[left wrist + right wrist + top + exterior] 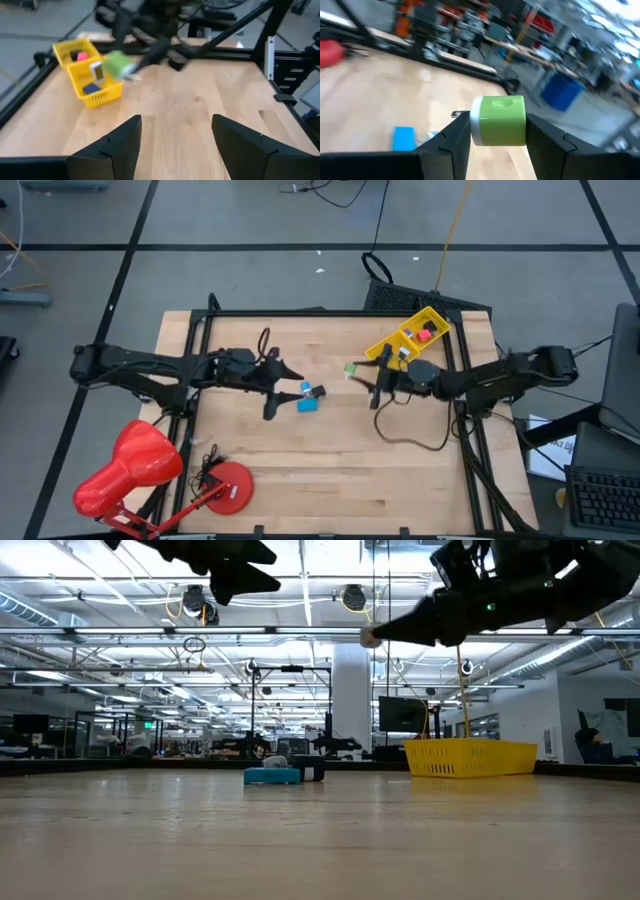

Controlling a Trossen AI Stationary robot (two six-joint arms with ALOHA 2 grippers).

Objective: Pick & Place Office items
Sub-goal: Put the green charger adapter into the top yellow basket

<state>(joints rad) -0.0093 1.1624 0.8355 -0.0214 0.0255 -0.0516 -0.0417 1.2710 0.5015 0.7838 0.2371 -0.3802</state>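
My right gripper (360,373) hovers just left of the yellow tray (432,316), shut on a small green-and-white block (498,120). It is high above the table in the low view (372,636). My left gripper (281,392) is open and empty at mid-table, raised above a blue piece (308,403) and a black piece (319,391) that lie flat on the wood. The left wrist view shows its spread fingers (175,145) with bare wood between them. The tray (75,80) holds a pink piece (425,334), a white one (96,70) and a blue one (91,88). My right gripper pinches the green-and-white block by two opposite sides (522,122) between its two fingers. The fingers lie about level and point toward the table's left. The block is lifted clear of the table, its green face (501,104) up and its white band toward one finger.
A big red desk lamp (130,465) with a round base (230,485) stands at the table's near left corner. A dark cable (415,442) hangs in a loop from the right arm, above the wood. Bare wood lies along the near edge and the middle.
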